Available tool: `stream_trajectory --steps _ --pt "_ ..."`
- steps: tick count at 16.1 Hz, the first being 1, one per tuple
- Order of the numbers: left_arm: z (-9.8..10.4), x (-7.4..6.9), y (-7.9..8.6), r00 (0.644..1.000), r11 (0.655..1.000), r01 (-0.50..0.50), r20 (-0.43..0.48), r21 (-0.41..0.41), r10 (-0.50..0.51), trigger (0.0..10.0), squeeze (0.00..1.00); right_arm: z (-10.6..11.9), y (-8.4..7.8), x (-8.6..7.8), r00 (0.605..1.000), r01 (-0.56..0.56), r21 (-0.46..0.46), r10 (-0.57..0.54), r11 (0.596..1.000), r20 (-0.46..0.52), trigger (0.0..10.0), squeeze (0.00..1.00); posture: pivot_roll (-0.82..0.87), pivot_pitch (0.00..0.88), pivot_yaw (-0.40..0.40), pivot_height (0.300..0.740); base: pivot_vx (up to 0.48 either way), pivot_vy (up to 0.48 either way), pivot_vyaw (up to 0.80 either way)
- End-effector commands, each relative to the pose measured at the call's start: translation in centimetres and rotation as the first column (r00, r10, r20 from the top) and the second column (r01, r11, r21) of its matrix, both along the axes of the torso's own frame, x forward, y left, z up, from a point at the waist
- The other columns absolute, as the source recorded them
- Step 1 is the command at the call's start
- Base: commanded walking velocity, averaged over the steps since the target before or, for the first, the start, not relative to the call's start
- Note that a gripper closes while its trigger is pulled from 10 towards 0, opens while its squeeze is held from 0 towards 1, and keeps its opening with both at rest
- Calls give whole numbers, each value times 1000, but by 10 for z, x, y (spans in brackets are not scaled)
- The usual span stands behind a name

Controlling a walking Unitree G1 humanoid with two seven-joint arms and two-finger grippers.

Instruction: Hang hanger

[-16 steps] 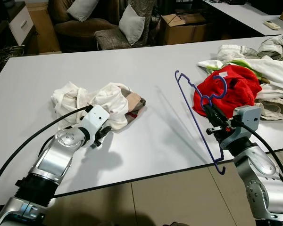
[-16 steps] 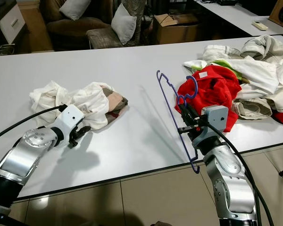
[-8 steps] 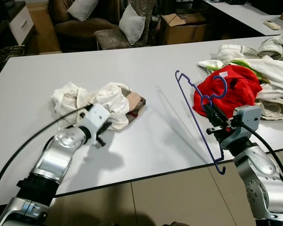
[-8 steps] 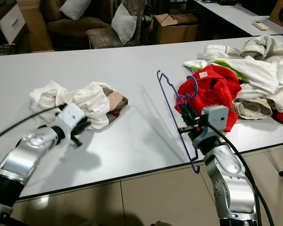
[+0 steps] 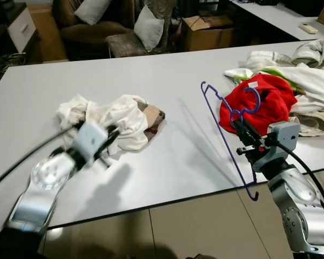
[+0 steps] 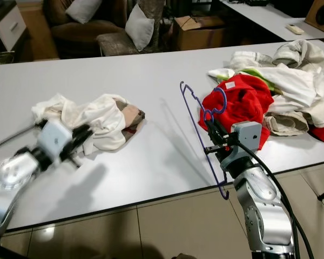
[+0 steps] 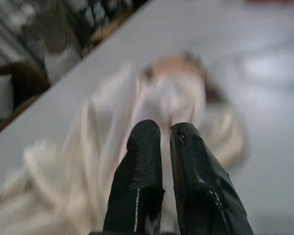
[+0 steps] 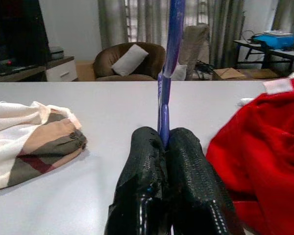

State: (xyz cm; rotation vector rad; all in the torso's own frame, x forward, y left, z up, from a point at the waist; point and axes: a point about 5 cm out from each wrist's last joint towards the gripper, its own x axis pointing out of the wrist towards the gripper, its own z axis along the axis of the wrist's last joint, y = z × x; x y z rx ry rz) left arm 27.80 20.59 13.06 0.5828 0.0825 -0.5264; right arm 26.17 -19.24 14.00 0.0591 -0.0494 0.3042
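Note:
A blue wire hanger (image 5: 218,120) stands tilted over the white table (image 5: 173,162), its hook (image 5: 253,100) against a red garment (image 5: 267,105). My right gripper (image 5: 241,130) is shut on the hanger's wire near the neck. The hanger's lower end (image 5: 251,195) juts past the table's front edge. In the right wrist view the fingers (image 8: 144,147) pinch the blue wire (image 8: 172,34). My left gripper (image 5: 111,140) is blurred and hovers by a crumpled cream garment (image 5: 119,114) with a plaid lining. In the left wrist view its fingers (image 7: 145,147) are shut with nothing between them, pointing at that garment (image 7: 112,147).
A heap of white clothes (image 5: 310,70) lies at the table's far right behind the red garment. Beyond the table stand a brown sofa with cushions (image 5: 97,24) and a cardboard box (image 5: 208,29). Bare tabletop (image 5: 189,65) lies between the two clothing piles.
My left gripper has risen a little and turned and is now blurred. The right arm and hanger have held still.

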Motion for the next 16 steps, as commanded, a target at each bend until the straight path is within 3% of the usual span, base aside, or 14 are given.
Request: stream_trajectory --steps 1,2,5,8,12,13,16 --pt "-5 0 0 1000 999 -10 -6 35 10 10000 1000 3 2 2 1000 -12 -1 12 1000 15 10000 0 -104 0 -3 740 0 0 0" --pt "-6 0 -1 999 999 -32 -9 -1 32 10000 1000 3 3 3 1000 -20 0 20 1000 16 10000 0 -101 0 -5 740 0 0 0" --pt "-17 2 1 995 995 -99 -33 2 99 10000 1000 3 5 4 999 -27 4 26 1000 19 10000 0 -97 0 -1 740 0 0 0" --pt "-22 4 -5 985 982 -142 -112 -127 128 10000 1000 0 8 3 999 -36 7 36 999 12 10000 0 -94 0 2 740 0 0 0" --pt "-31 10 -6 973 979 -188 -148 -80 175 10000 1000 -1 9 0 999 -33 11 33 999 11 10000 0 -108 0 18 740 0 0 0" --pt "-32 13 -5 971 977 -202 -141 -67 192 0 35 -1 9 -1 999 -31 8 31 999 11 10000 0 -112 0 21 740 0 0 0" --pt "-31 17 -4 967 972 -225 -135 -71 214 0 0 0 6 -2 1000 -22 6 22 1000 12 10000 0 -120 0 25 740 0 0 0"
